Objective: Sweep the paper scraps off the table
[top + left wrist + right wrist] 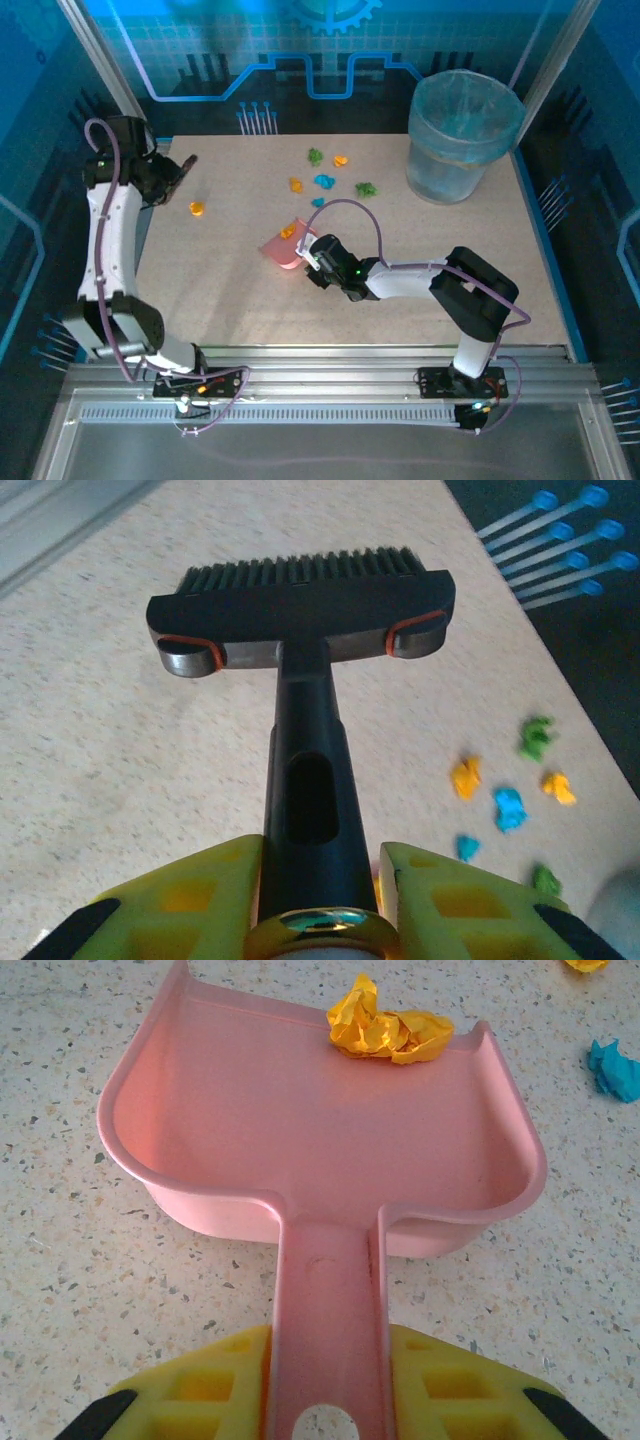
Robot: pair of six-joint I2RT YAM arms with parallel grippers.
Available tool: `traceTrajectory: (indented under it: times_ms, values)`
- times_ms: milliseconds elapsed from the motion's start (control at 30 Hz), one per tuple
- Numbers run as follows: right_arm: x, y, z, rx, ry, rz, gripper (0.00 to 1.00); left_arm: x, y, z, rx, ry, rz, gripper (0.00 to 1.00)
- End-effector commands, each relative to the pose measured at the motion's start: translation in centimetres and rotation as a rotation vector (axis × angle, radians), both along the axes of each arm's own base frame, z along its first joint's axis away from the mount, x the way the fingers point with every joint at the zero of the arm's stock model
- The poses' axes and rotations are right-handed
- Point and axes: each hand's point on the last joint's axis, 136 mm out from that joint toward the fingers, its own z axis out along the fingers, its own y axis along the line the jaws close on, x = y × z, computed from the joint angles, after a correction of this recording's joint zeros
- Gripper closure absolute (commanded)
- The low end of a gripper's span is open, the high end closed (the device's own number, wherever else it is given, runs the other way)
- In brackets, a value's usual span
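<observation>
Left pincer (322, 885): clamped on the black brush (300, 590) handle, bristles lifted over bare table (240, 300), upper left of the top view. Right pincer (328, 1385): clamped on the pink dustpan (300, 1120) handle, pan flat at mid-frame.

Risks:
- Brush and pan are well apart. A long sweep could flick light crumpled paper past the pan's mouth or off the table's left edge.
- One orange scrap (388, 1028) sits right at the pan's open lip. I can't tell if it is on the lip or just touching it. Any tilt or lift could roll it back out.
- The main cluster of paper scraps (325, 180) lies beyond the pan, upper centre. A green one nearest the bin (465, 135) could get pushed against its base.
- A lone orange bit (197, 208) lies near the brush.

Containers: pan otherwise bare. Bin is lined and translucent, contents unreadable.
</observation>
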Motion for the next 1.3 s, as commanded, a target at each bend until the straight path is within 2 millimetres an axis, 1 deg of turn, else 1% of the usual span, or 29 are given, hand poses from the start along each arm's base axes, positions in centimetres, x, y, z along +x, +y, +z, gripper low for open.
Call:
traceTrajectory:
  times_ms: [0, 67, 167, 367, 433, 500, 633, 800, 1000, 1133, 1267]
  values:
    - [-0.2, 0.1, -0.2, -0.031, 0.001, 0.011, 1.00, 0.8, 2.8, 0.0, 0.074, 0.037, 0.058, 1.00]
    - [-0.2, 0.2, -0.1, -0.027, 0.001, 0.013, 1.00, 1.0, 3.7, -0.5, 0.101, 0.078, 0.069, 1.00]
    - [-0.3, 0.3, -0.1, -0.027, 0.002, 0.016, 1.00, 1.7, 3.5, -1.7, 0.077, 0.113, 0.056, 1.00]
    - [-0.3, 0.4, -0.1, -0.026, 0.002, 0.019, 1.00, 2.3, 1.7, -4.9, -0.008, 0.175, 0.000, 1.00]
    - [-0.4, 0.4, -0.1, -0.025, 0.003, 0.020, 1.00, 2.5, 0.6, -5.9, -0.044, 0.178, -0.032, 1.00]
    - [-0.3, 0.4, 0.0, -0.024, 0.002, 0.019, 1.00, 2.6, -0.3, -6.7, -0.060, 0.194, -0.054, 1.00]
    - [-0.4, 0.4, -0.2, -0.026, 0.005, 0.019, 1.00, 2.4, -2.3, -7.6, -0.099, 0.201, -0.101, 1.00]
    - [-0.4, 0.3, -0.2, -0.029, 0.004, 0.019, 1.00, 1.7, -5.3, -8.7, -0.219, 0.196, -0.165, 1.00]
    - [-0.3, 0.4, -0.4, -0.033, 0.005, 0.019, 1.00, -0.2, -8.3, -8.6, -0.240, 0.199, -0.245, 1.00]
    - [-0.3, 0.3, -0.3, -0.034, 0.003, 0.018, 1.00, -1.8, -9.8, -9.0, -0.256, 0.203, -0.280, 1.00]
    - [-0.3, 0.3, -0.3, -0.035, 0.001, 0.017, 1.00, -3.4, -11.3, -8.8, -0.257, 0.209, -0.331, 1.00]
